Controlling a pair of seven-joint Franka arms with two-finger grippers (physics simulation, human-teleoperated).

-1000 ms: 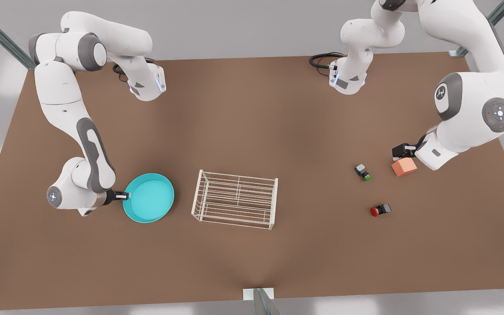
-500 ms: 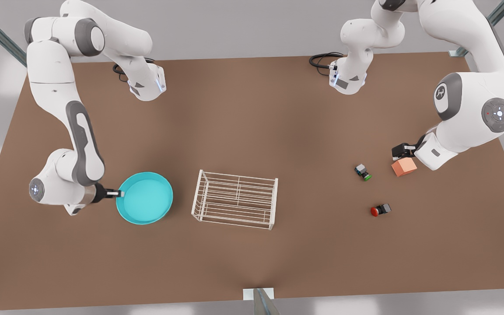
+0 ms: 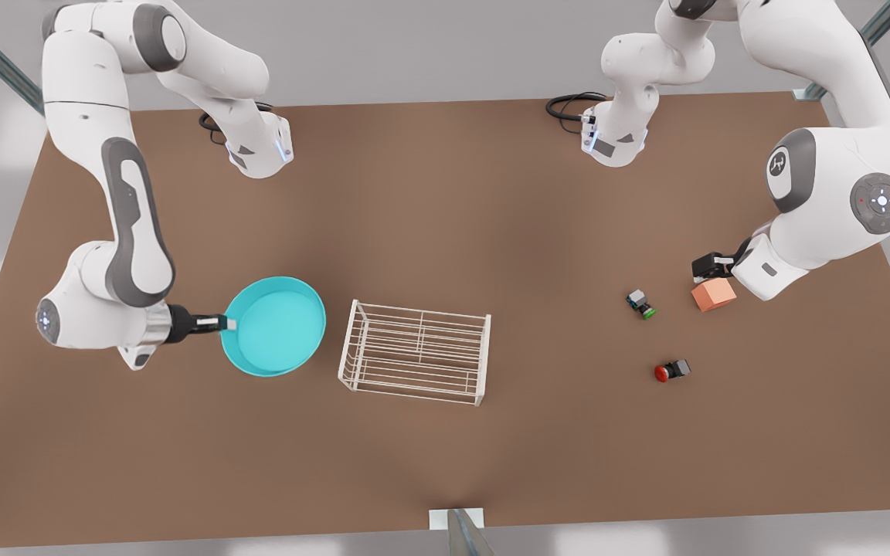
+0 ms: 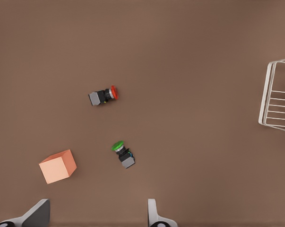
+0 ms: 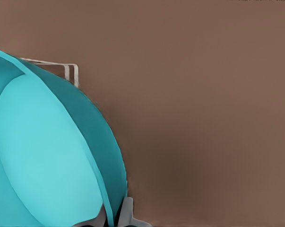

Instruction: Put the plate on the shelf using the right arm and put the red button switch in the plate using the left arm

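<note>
The cyan plate hangs tilted above the table, just off the white wire shelf on the front view's left. My right gripper is shut on the plate's rim, and the right wrist view shows that rim clamped between the fingers, with a corner of the shelf behind. The red button switch lies on its side on the table at the front view's right. My left gripper waits open beside the orange cube; the left wrist view shows the red button switch well ahead of its spread fingers.
A green-capped switch and an orange-pink cube lie near the left gripper, also seen as the green switch and cube. An end of the shelf shows farther off. Both arm bases stand at the table's far edge.
The right arm has raised the plate and carried it toward the shelf, tilting it. The left arm, the switches and the cube have not moved.
</note>
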